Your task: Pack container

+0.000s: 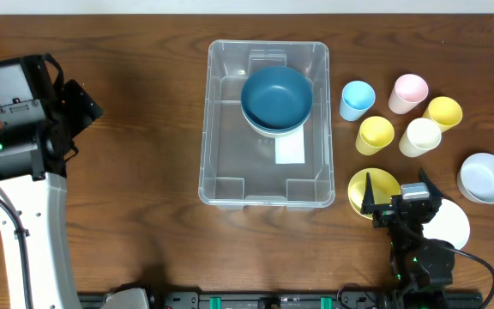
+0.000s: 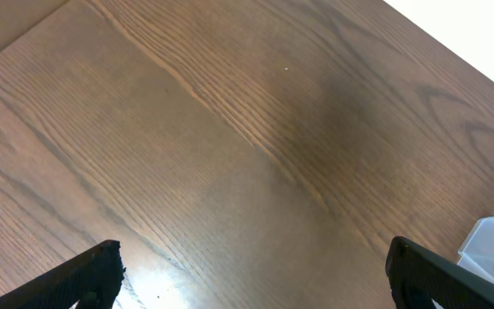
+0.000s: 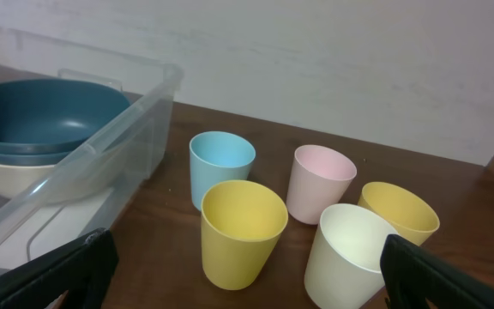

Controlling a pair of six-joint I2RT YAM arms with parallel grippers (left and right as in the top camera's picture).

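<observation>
**A:** How do the tools stand?

**B:** The right gripper is spread wide and holds nothing. It hangs just off the container's near right corner, over a yellow plate. The left gripper is equally wide and empty, well off the container's left side, above bare table.

**A:** And the container?

**B:** It sits mid-table. At its far end a dark blue bowl is nested on at least 1 paler bowl. I judge they are stacked to save room, since the near half is free.

**A:** What waits outside it?

**B:** 5 cups stand upright just beyond the container's right wall: a light blue cup, a pink cup, 2 yellow cups and a cream cup. Farther out on that side are a pale bowl and a white plate. With their mouths up and gaps between them, I judge a finger could slip over a rim. The right arm is the closer one.

**A:** Any writing?

**B:** 1 white label lies on the container's base beside the stack. No text on it is legible, and I see no brand anywhere.
</observation>
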